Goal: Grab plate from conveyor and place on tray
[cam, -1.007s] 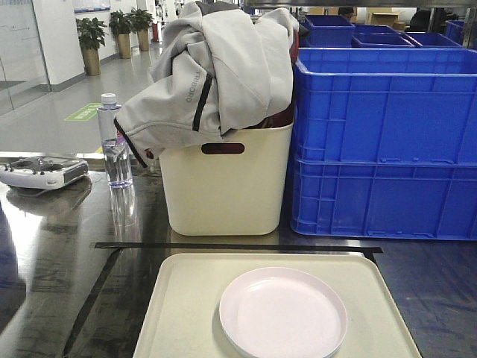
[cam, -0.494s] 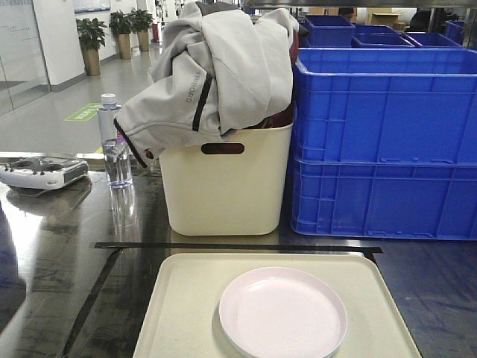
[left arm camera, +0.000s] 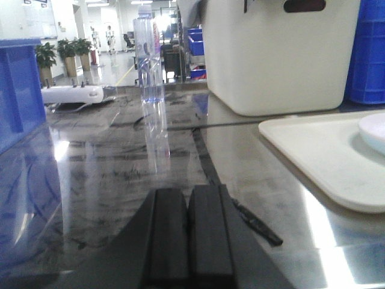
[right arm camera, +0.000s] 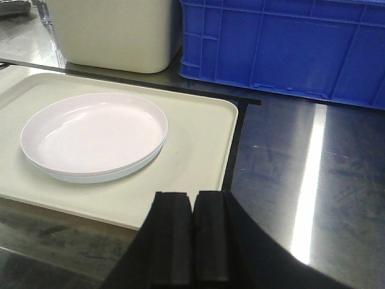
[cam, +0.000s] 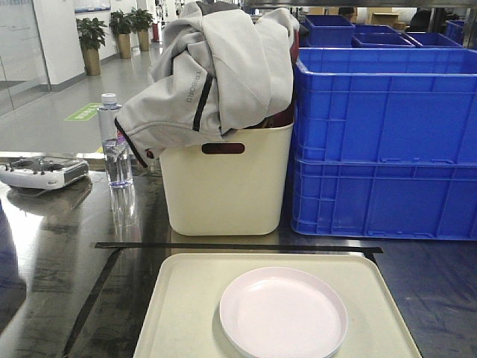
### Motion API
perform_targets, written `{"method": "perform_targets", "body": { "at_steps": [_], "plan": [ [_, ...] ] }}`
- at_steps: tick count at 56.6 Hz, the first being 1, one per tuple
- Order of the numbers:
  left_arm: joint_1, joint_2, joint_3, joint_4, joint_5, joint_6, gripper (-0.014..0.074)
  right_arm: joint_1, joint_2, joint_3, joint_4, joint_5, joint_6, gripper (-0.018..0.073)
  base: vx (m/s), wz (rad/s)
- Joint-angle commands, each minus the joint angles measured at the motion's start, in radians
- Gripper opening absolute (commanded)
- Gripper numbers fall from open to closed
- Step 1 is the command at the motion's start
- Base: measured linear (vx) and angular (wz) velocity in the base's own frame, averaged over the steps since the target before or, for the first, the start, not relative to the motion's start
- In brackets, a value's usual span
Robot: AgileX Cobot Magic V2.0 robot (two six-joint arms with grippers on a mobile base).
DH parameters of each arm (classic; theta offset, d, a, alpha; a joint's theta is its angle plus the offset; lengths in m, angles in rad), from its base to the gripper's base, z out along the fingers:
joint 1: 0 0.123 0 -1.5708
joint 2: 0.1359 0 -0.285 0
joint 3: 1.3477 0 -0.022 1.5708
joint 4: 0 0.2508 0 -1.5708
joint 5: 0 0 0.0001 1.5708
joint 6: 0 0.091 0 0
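Note:
A round pale pink plate [cam: 283, 312] [right arm camera: 94, 135] lies flat on the cream tray [cam: 186, 313] [right arm camera: 198, 138], right of the tray's middle. The tray's left part and a sliver of the plate [left arm camera: 374, 129] show at the right of the left wrist view, tray rim [left arm camera: 313, 150]. My left gripper [left arm camera: 188, 195] is shut with nothing in it, low over the dark tabletop, left of the tray. My right gripper [right arm camera: 193, 198] is shut and empty, above the tray's near right edge, apart from the plate. Neither gripper shows in the front view. The conveyor is out of view.
A tall cream tub [cam: 223, 183] draped with a grey jacket [cam: 212, 71] stands behind the tray. Stacked blue crates [cam: 384, 142] [right arm camera: 283, 45] sit at the back right. A clear water bottle [cam: 113, 142] [left arm camera: 150, 60] and a white controller [cam: 41, 171] stand at the left. Black tape [cam: 238, 247] crosses the table.

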Motion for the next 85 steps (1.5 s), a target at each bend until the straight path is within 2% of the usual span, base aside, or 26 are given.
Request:
{"method": "perform_targets", "body": {
  "at_steps": [1, 44, 51, 56, 61, 64, 74, 79, 85],
  "plan": [
    [0.002, -0.008, 0.024, -0.001, -0.056, -0.006, 0.0003, -0.002, 0.006, -0.03, -0.01, -0.077, -0.008, -0.0009, 0.0, 0.0],
    [0.002, -0.008, 0.024, -0.001, -0.056, -0.006, 0.0003, -0.002, 0.006, -0.026, -0.011, -0.073, -0.011, -0.0009, 0.0, 0.0],
    [0.002, -0.008, 0.024, -0.001, -0.056, -0.006, 0.0003, -0.041, -0.046, 0.08, 0.001, -0.217, -0.018, -0.0009, 0.0, 0.0],
    [0.002, -0.008, 0.024, -0.001, -0.056, -0.006, 0.0003, -0.135, -0.123, 0.213, 0.032, -0.384, 0.003, -0.0009, 0.0, 0.0],
    [0.002, -0.008, 0.024, -0.001, -0.056, -0.006, 0.0003, -0.233, -0.214, 0.349, 0.031, -0.474, 0.041, -0.0009, 0.0, 0.0],
    [0.002, -0.008, 0.024, -0.001, -0.056, -0.006, 0.0003, -0.256, -0.277, 0.421, 0.022, -0.481, 0.047, -0.0009, 0.0, 0.0],
    [0.002, -0.008, 0.024, -0.001, -0.056, -0.005, 0.0003, -0.251, -0.406, 0.557, -0.026, -0.494, 0.046, -0.0009, 0.0, 0.0],
    [0.002, -0.008, 0.024, -0.001, -0.056, -0.005, 0.0003, -0.251, -0.406, 0.554, -0.029, -0.39, 0.046, -0.0009, 0.0, 0.0],
    [0.002, -0.008, 0.024, -0.001, -0.056, -0.005, 0.0003, -0.251, -0.406, 0.554, -0.029, -0.39, 0.046, -0.0009, 0.0, 0.0]
  ]
}}
